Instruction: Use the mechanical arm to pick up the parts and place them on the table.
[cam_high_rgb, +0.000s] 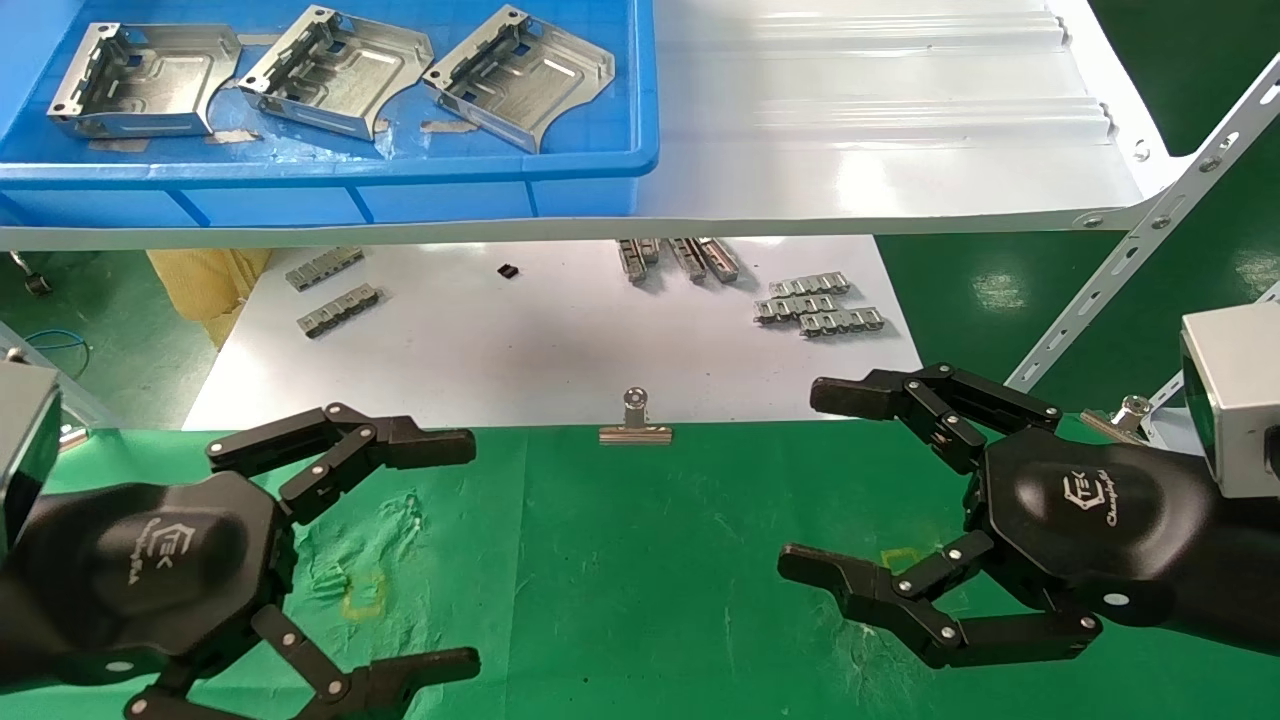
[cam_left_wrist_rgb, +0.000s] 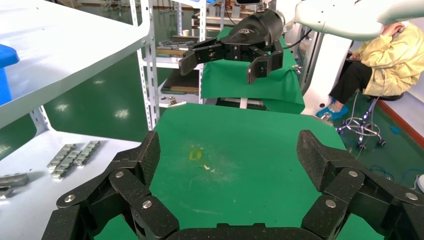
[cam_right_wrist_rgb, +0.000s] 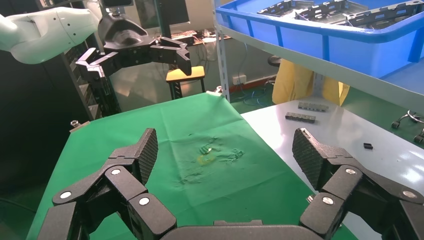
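— Where are your shiny silver bent-metal parts (cam_high_rgb: 325, 70)?

— All three lie in the blue plastic bin (cam_high_rgb: 600, 160), up on the glossy white shelf (cam_high_rgb: 880, 150), so none is on the green cloth bench (cam_high_rgb: 650, 560) yet.

— And your tools?

— Your left black jointed tool (cam_high_rgb: 455, 550) and right black tool (cam_high_rgb: 815, 480) hang high over the bench, near the bin's level, fingers spread wide and holding nothing, ready to reach out.

Head view steeply down, wrist views facing inward, sharing green table (cam_high_rgb: 640, 560)
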